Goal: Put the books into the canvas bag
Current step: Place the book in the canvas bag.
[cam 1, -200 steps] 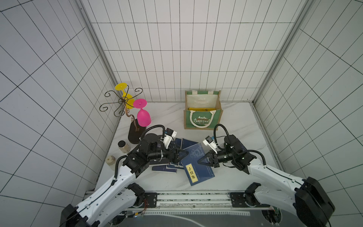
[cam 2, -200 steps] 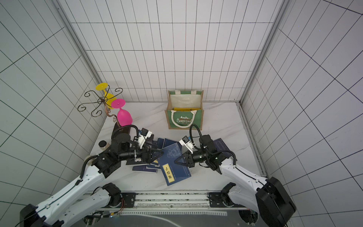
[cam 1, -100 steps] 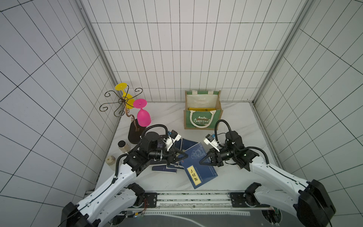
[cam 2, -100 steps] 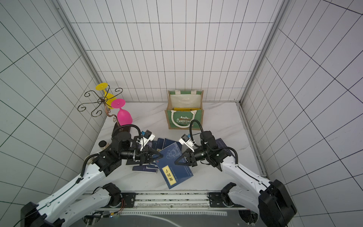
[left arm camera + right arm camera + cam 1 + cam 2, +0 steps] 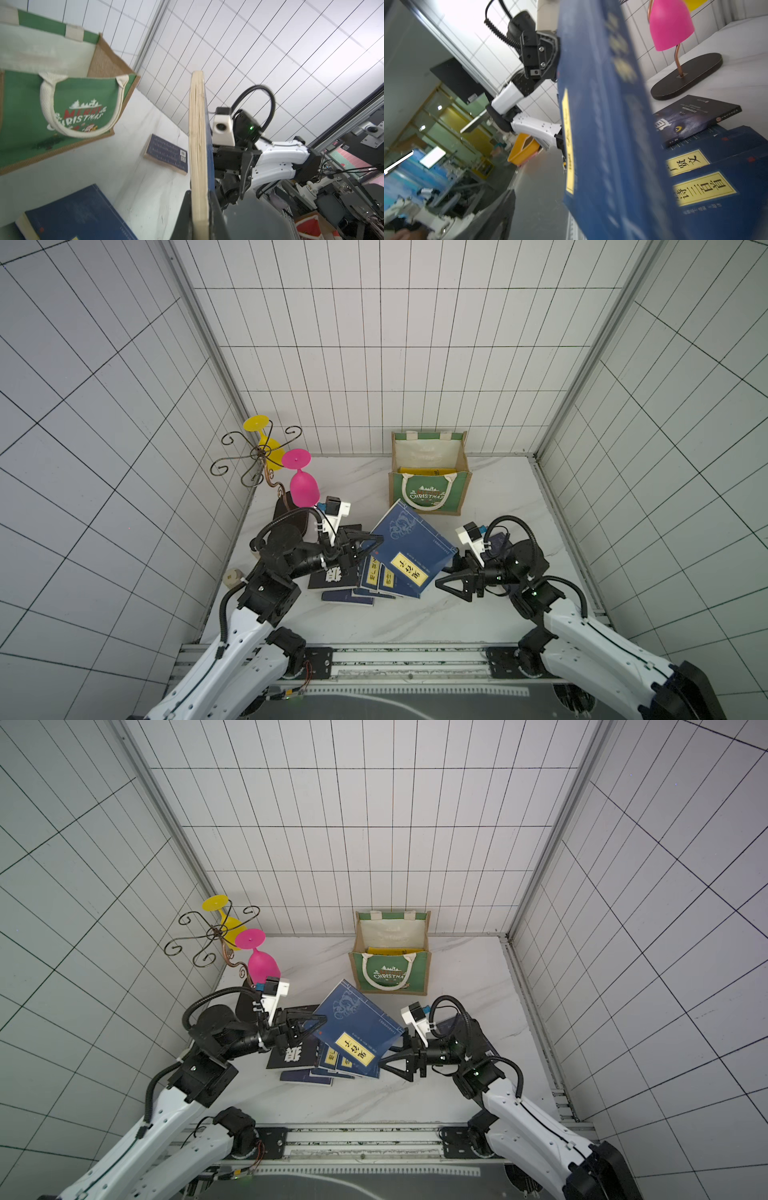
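A large navy book with a yellow label hangs tilted above the table, in front of the canvas bag. My left gripper is shut on the book's left edge, seen edge-on in the left wrist view. My right gripper stands open at the book's right lower corner, not gripping it. Under the held book lie a black book and navy books. A yellow book stands inside the bag.
One more navy book lies by my right arm. A metal stand with a pink goblet and a yellow goblet occupies the back left, on a dark base. A small cream object sits by the left wall. Tiled walls enclose the table.
My left gripper closed on the navy book's left edge. My right gripper, which held the book's right edge, opened and let go. The book rose and shifted toward the bag.
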Action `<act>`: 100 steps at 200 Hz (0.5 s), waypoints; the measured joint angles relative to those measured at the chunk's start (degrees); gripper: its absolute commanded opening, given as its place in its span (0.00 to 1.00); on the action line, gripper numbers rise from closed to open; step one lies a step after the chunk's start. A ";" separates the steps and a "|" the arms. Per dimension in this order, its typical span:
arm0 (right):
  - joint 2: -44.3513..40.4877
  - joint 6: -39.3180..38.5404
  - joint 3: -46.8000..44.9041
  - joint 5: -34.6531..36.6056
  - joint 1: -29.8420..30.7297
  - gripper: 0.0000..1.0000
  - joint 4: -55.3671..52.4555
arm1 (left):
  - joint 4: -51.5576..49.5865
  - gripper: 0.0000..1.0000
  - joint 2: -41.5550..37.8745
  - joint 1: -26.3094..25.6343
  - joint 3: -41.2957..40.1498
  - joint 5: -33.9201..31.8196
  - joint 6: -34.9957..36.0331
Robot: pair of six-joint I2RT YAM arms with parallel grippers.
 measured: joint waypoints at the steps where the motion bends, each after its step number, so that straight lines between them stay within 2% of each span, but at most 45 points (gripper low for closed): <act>1: 0.09 0.24 -0.17 0.13 0.00 0.85 0.42 | 0.26 0.00 -0.02 0.00 -0.02 -0.02 -0.15; 34: 6.64 8.37 -3.04 7.06 0.63 0.85 15.41 | 10.05 0.00 0.94 0.02 -1.86 -0.92 -5.73; 68: 13.14 13.73 -2.99 11.41 3.21 0.83 29.18 | 12.35 0.00 1.86 0.09 -4.04 -2.21 -8.37; 73: 13.81 14.19 -2.97 11.78 3.54 0.78 30.53 | 12.39 0.00 1.77 0.09 -4.15 -2.38 -8.55; 80: 14.64 14.78 -2.89 12.11 3.93 0.63 32.04 | 12.50 0.00 1.66 0.09 -4.28 -2.62 -8.66; 84: 14.99 14.93 -2.89 12.28 4.11 0.51 32.68 | 12.57 0.00 1.60 0.09 -4.33 -2.73 -8.72; 100: 15.80 15.87 -2.89 13.18 4.55 0.14 33.70 | 12.46 0.00 1.11 0.09 -4.48 -3.21 -8.68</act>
